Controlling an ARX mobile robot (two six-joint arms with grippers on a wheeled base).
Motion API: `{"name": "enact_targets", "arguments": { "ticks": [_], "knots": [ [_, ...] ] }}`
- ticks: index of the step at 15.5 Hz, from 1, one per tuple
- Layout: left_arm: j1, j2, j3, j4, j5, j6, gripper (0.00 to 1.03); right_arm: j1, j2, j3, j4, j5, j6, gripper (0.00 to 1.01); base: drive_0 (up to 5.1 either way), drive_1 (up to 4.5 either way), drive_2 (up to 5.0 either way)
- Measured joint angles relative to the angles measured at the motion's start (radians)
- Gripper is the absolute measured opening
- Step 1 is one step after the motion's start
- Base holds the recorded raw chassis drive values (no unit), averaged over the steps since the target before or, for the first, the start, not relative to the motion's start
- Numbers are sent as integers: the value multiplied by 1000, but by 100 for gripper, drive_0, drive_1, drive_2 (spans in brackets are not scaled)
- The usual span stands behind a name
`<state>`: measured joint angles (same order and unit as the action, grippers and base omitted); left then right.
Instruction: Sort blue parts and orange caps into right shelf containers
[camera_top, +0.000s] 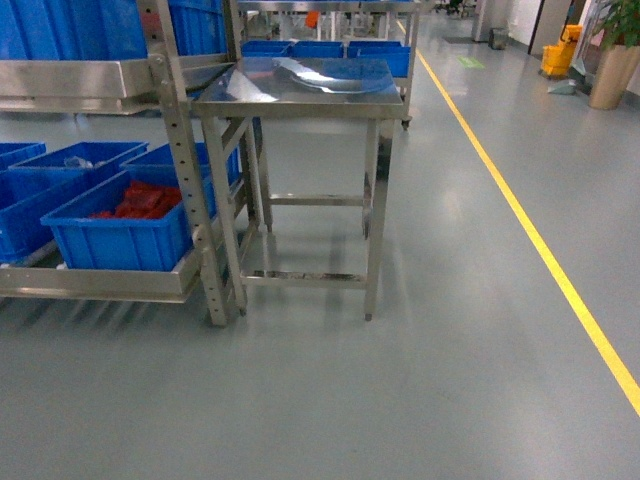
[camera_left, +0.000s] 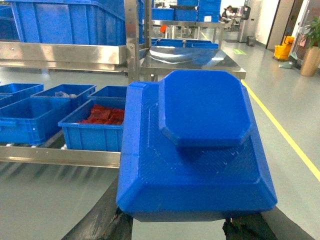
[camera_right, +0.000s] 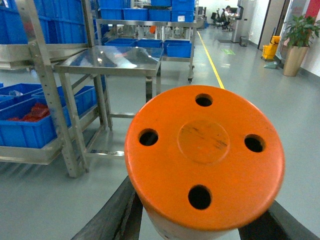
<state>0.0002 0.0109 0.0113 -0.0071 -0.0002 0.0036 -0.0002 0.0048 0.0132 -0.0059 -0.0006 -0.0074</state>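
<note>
The dark fingers (camera_left: 240, 231) of the left arm show only as tips under the blue part (camera_left: 197, 150), pressed against its lower edge — gripping it, I'd say, with the stepped face turned up toward the wrist camera. On the right arm the fingers (camera_right: 115, 212) sit either side of the orange cap (camera_right: 205, 160), clamped on its rim so the four-holed top faces back at the lens. Each piece is held high and clear of everything, which reads as carrying rather than placing.

Beyond them stands the shelf (camera_top: 185, 150), off to the left, its low rail bearing the blue containers (camera_top: 120, 240); the nearest holds red pieces. A bare steel counter (camera_top: 300, 95) stands just right of the rack. Neither arm shows in the head view — so the drop-off looks some way off yet.
</note>
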Motion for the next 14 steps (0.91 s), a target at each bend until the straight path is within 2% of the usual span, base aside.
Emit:
{"name": "enact_targets", "arguments": {
  "ticks": [14],
  "knots": [
    [0, 0, 0, 1, 0, 0, 41, 0, 0, 0, 0, 0, 0, 44, 2, 430, -426]
  ]
}}
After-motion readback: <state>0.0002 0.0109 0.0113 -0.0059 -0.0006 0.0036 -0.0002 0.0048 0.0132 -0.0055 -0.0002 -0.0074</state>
